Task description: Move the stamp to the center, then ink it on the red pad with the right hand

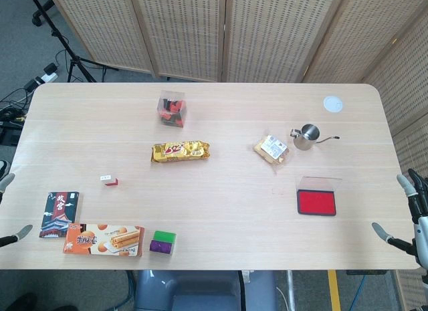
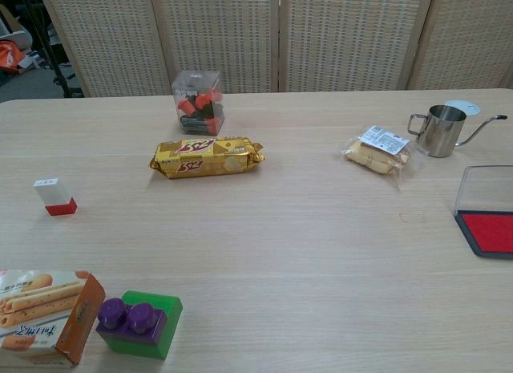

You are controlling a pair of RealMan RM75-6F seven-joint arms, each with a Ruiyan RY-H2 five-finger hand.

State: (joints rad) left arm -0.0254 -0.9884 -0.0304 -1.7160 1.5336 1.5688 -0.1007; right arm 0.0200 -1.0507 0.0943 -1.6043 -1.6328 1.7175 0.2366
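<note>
The dark box [image 1: 59, 215] bears large characters reading 故宫; other print is illegible.

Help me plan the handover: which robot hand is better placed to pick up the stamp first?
Left. The stamp lies on the table's left half, nearer the left robot hand; the right robot hand waits by the red pad.

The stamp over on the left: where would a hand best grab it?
Probably by the white upper body of the stamp, pinching its flat sides from above. It stands upright and alone, with the red base down on the table, so the top is free.
</note>
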